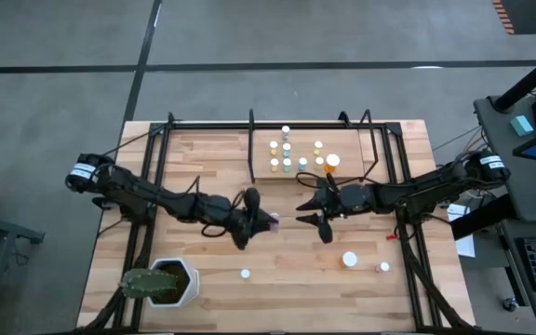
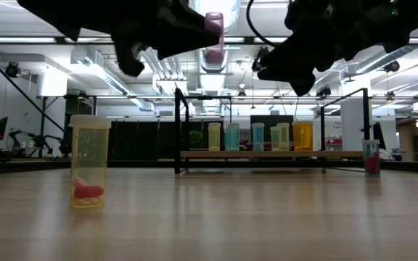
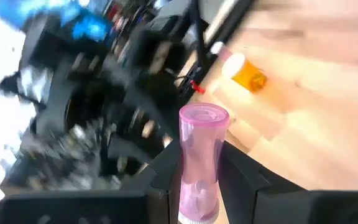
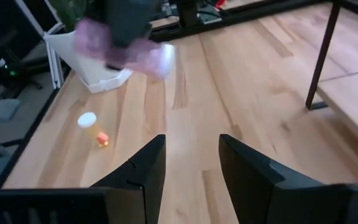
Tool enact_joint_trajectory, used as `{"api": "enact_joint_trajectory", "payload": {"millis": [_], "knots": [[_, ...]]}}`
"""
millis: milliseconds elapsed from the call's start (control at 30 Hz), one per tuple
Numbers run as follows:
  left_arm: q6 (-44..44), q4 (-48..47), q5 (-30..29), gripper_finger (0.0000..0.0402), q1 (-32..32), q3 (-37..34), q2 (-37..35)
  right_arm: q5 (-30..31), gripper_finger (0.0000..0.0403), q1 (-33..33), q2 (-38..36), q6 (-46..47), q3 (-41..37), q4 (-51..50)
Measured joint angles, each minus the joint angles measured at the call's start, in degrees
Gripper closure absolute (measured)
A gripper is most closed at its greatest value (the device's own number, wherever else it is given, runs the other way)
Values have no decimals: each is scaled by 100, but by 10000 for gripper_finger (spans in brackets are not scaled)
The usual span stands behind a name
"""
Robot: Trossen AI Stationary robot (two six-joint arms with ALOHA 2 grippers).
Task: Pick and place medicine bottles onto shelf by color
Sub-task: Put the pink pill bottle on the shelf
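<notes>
high view: left gripper (image 1: 252,216) is mid-tabletop, clamped on a pink bottle (image 1: 270,221) held off the wood. right gripper (image 1: 316,210) sits just beside it, nose to nose, fingers apart and holding nothing. the shelf (image 1: 316,154) is at the far edge with a cluster of bottles already standing on it; three loose ones remain on the near half of the tabletop (image 1: 287,279). risk: the two arms are close enough that either one swinging toward the shelf could clip the other.

low view: pink bottle hangs high between both dark grippers, well above the surface. the shelf row is tightly packed, yellowish, teal, orange. a lowered bottle could knock a neighbour over if it comes in off-line. a yellow bottle (image 2: 88,162) stands alone up front, clear of all this.

left wrist view: the bottle is pinched along its body and lies crosswise, cap end past the fingertips (image 3: 166,168). it would have to be turned upright before release, else it lands on its side and rolls. an orange bottle (image 3: 246,71) lies on the wood beyond.

right wrist view: right gripper's fingers spread, empty, pointed at the pink bottle. if this is a handover, closing off-centre or an early release by the left drops it. the white pot (image 4: 95,59) is behind, out of the way.
</notes>
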Motion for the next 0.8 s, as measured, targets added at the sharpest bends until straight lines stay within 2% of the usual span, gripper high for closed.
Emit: {"api": "enact_joint_trajectory", "payload": {"millis": [200, 300, 400, 500, 667, 800], "knots": [[1316, 12, -699, 336, -297, -16, 0, -4, 264, 0, -48, 472, 0, -3], [2434, 7, -754, 336, -455, -62, 0, -4, 262, 0, -108, 744, 0, 9], [3489, 6, -1070, 336, -627, -89, 0, -4, 248, 0, -221, 1087, 0, 85], [4182, 14, -1328, 336, -695, -89, 0, -4, 225, 0, -415, 1424, 0, 194], [4969, 43, -1309, 336, -797, -91, 0, 2, 185, 35, -658, 1173, 0, 340], [5605, 125, -1309, 336, -848, -86, 0, 25, 167, 179, -477, 724, 0, 951]]}}
